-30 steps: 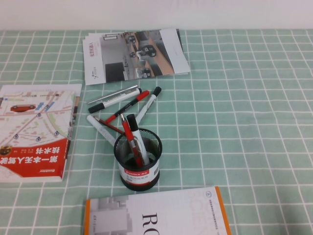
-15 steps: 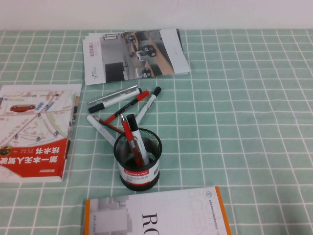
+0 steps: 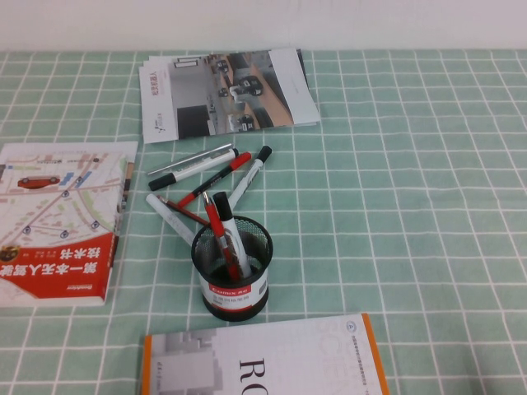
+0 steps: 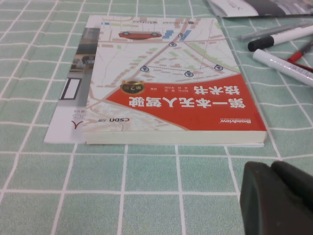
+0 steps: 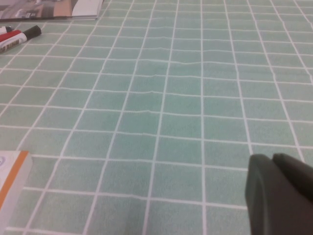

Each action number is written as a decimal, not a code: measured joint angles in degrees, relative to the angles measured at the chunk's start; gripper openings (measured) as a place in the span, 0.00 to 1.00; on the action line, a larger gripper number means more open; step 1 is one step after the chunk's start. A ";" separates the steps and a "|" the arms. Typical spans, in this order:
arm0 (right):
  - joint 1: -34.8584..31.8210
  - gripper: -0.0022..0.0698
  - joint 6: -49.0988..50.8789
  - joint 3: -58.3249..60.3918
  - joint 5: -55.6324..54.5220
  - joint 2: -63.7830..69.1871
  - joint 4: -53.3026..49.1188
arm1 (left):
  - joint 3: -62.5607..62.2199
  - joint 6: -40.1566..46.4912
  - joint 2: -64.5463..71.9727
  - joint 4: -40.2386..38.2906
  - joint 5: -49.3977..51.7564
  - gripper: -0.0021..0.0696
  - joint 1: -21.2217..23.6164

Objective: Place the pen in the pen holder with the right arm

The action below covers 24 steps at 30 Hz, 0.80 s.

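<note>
High view: pen holder (image 3: 231, 268) stood on green checked cloth (image 3: 412, 206), red pen and white marker upright inside; pen (image 3: 249, 178) lay just behind, tilted toward holder among loose markers; neither arm visible. Left wrist view: left gripper (image 4: 279, 198) seen as dark mass low over cloth beside red-and-white book (image 4: 171, 83); fingers shut, empty. Right wrist view: right gripper (image 5: 279, 193) above bare cloth, well apart from pens; fingers likewise shut, empty.
</note>
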 joint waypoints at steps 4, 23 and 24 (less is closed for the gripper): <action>0.00 0.00 -0.07 0.00 0.03 0.00 0.26 | 0.00 0.00 0.00 0.00 0.00 0.02 0.00; 0.00 0.00 -0.29 0.00 0.13 0.00 0.71 | 0.00 0.00 0.00 0.00 0.00 0.02 0.00; 0.00 0.00 -0.29 0.00 0.13 0.00 0.71 | 0.00 0.00 0.00 0.00 0.00 0.02 0.00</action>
